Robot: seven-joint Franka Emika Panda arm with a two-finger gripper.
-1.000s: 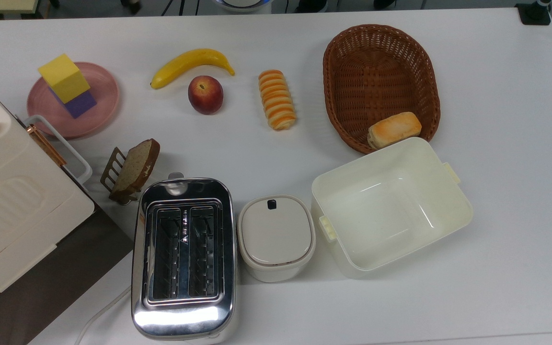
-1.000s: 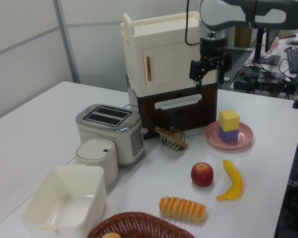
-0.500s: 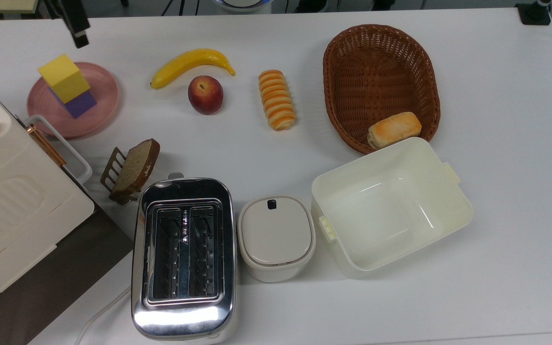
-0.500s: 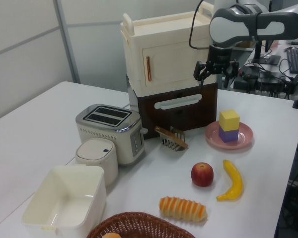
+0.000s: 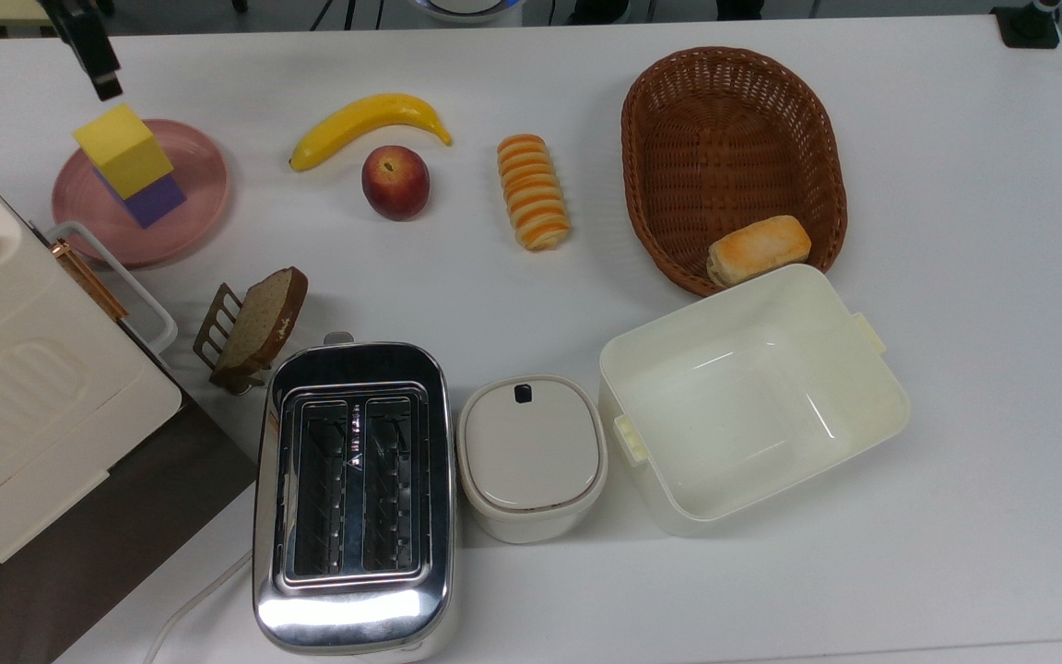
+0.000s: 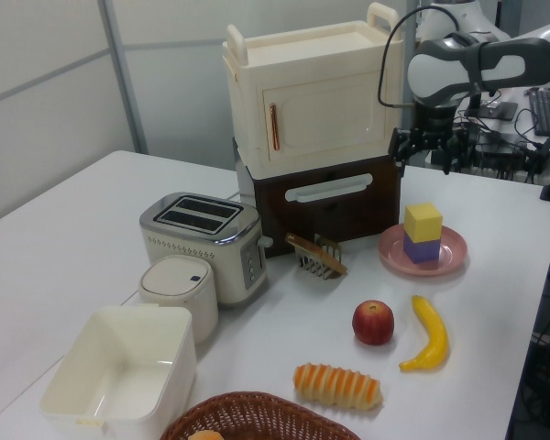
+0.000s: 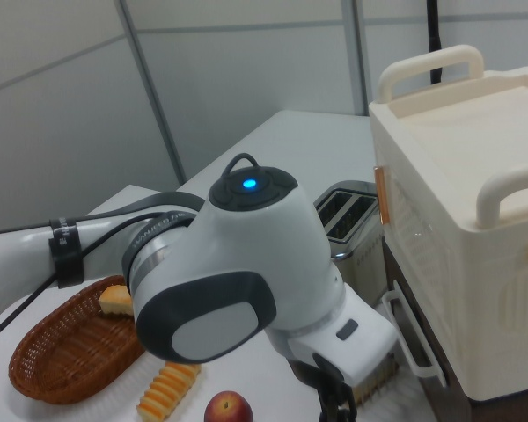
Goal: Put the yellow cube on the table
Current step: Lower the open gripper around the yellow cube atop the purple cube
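Over the last second I swung my claw [image 6: 428, 152] across from the cabinet [image 6: 312, 101] front to hover above the yellow cube [image 6: 423, 221], which sits on the purple cube [image 6: 421, 249] on the pink plate [image 6: 449, 263]. Fingers spread, holding nothing. Next: descend.

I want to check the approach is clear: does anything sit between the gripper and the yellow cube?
Nothing visible does. The gripper hangs above the yellow cube, which tops the purple cube on the pink plate, with open air between them.
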